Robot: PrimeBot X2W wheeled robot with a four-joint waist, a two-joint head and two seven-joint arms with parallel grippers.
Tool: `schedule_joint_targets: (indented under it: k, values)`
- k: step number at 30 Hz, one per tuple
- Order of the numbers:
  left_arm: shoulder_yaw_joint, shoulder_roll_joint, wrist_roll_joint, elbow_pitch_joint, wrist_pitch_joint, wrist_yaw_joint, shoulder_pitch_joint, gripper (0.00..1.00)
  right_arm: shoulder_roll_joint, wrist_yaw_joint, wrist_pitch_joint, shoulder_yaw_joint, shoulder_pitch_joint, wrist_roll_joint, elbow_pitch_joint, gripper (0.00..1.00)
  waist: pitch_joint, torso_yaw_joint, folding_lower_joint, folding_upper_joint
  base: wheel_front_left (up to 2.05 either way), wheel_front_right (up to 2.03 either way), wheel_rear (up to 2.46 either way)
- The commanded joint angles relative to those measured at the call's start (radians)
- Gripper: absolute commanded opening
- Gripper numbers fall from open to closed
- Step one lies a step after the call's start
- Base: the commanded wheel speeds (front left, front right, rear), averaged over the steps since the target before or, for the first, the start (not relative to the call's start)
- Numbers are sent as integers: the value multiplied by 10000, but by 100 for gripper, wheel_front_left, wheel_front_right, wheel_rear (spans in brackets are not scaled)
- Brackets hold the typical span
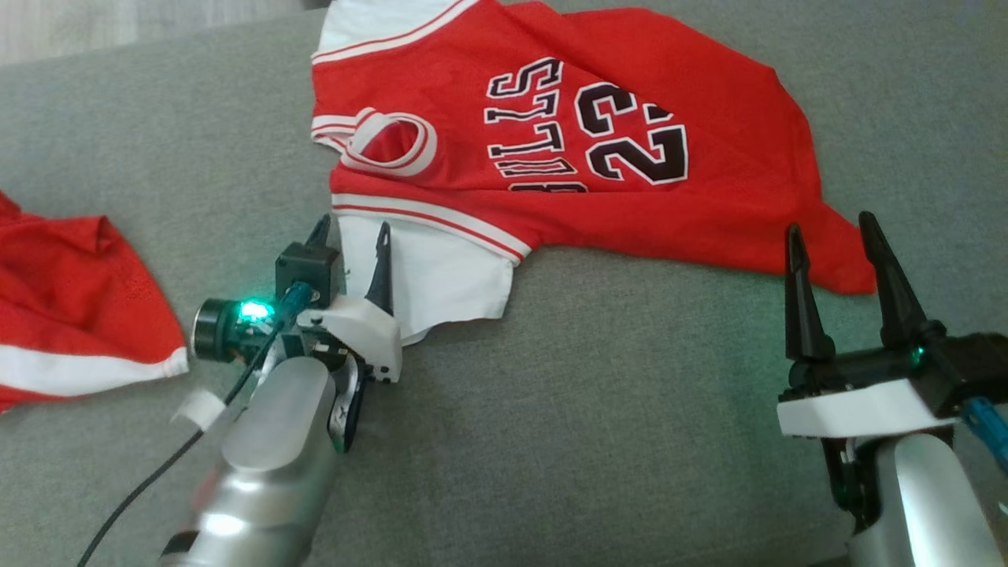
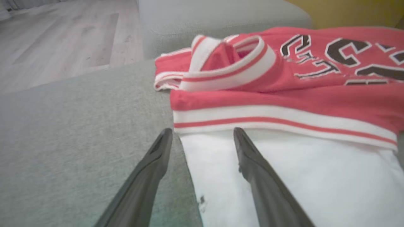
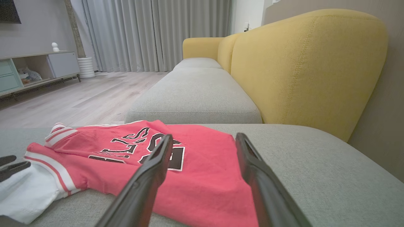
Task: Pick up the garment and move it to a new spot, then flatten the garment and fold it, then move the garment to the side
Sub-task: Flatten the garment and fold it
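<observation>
Grey sofa seat [image 1: 591, 409] bears our work. Our left claw [image 1: 351, 228], spread, straddles the white edge of the jersey [image 1: 709, 102]; our right claw [image 1: 830, 224], also spread, hangs over its red corner. It lies ahead, long axis crosswise, one end by each claw.

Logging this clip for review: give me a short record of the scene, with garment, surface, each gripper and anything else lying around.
garment: red jersey, lying rumpled, lettering up, white sleeve toward the robot
surface: grey sofa seat
left gripper: open, straddling the sleeve's edge, holding nothing
right gripper: open, at the jersey's near corner, holding nothing
other: second red garment at the left
</observation>
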Motion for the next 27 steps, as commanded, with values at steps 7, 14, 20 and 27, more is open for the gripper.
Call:
schedule_joint_targets:
  k: [7,14,20,27]
  values:
    - [125,128,-79,986,675,-69,-717,100,-25,-7,-106,298,-291,197,-372,100,161,-166,-2,0,0,0,0]
    - [-5,240,-167,1416,559,-297,-603,0,-24,-7,-106,198,-268,251,-335,100,-166,12,-2,0,0,0,0]
    - [95,312,-358,1182,-229,-307,-235,0,-24,-7,-106,122,-87,179,-237,100,-657,482,-2,0,0,0,0]
    - [-79,311,-454,449,-709,-539,259,0,-24,-7,-106,31,148,57,-54,100,-1137,1120,-2,0,0,0,0]
